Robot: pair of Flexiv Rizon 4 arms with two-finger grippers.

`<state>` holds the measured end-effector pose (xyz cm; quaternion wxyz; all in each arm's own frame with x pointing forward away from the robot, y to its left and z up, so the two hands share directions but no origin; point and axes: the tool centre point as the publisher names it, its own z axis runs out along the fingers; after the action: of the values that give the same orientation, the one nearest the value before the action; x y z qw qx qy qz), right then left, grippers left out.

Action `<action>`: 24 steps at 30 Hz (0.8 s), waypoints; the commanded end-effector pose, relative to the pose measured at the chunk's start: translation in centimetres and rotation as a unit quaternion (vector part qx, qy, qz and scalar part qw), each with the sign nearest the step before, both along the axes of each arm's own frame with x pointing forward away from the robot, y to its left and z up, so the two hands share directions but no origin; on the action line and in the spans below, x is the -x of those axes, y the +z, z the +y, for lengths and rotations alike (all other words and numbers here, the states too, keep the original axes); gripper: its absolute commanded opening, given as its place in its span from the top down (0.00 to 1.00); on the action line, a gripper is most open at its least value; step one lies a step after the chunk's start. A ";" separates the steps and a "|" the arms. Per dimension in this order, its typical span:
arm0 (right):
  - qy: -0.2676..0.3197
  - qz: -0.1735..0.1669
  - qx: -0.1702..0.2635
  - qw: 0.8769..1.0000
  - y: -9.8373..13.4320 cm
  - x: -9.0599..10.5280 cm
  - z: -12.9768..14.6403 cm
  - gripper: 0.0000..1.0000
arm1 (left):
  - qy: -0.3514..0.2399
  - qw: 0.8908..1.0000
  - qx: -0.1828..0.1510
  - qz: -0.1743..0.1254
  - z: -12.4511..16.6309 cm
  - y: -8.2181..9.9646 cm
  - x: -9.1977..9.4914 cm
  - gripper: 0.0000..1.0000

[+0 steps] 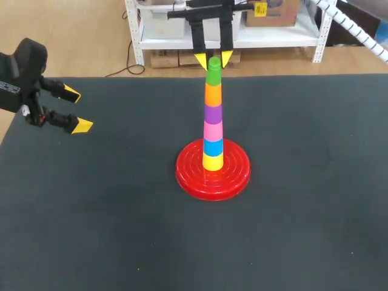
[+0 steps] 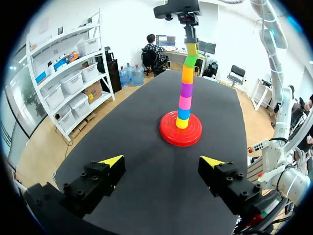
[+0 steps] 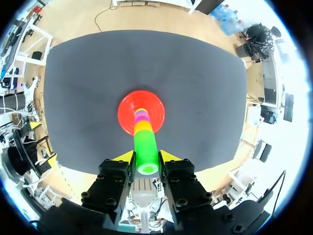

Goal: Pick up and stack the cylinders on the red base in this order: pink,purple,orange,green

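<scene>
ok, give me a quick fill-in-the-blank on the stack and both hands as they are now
The right hand is shut on the ____ cylinder, topmost on the stack.
The pink cylinder rests directly on a ____ one.
Between pink and the orange cylinder sits the ____ one.
The left hand, well away from the red base, is ____.
Missing words: green; blue; purple; open.

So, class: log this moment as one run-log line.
stack: green cylinder topmost, on orange cylinder | right pincer: shut on green cylinder | left pincer: open, away from red base
</scene>
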<state>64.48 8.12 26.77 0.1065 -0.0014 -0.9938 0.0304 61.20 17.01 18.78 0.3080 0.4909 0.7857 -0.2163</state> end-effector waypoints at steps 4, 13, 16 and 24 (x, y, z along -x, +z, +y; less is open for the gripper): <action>0.004 0.046 -0.015 0.999 0.4 -0.4 -0.4 1.00 | -0.001 1.000 0.001 0.000 0.0 -0.1 -0.1 0.00; 0.021 0.038 0.002 0.999 1.2 0.0 0.2 1.00 | -0.001 1.000 0.001 0.000 0.0 -0.1 -0.1 0.00; 0.021 0.040 0.010 0.999 1.0 0.0 0.3 1.00 | -0.001 1.000 0.001 0.000 0.0 -0.1 -0.1 0.00; 0.016 0.048 0.025 0.998 0.1 -0.4 0.2 1.00 | -0.001 1.000 0.001 0.000 0.0 -0.1 -0.1 0.00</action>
<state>63.73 7.77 26.95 0.1358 0.0139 -0.9893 0.0508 61.20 17.01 18.78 0.3080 0.4909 0.7857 -0.2163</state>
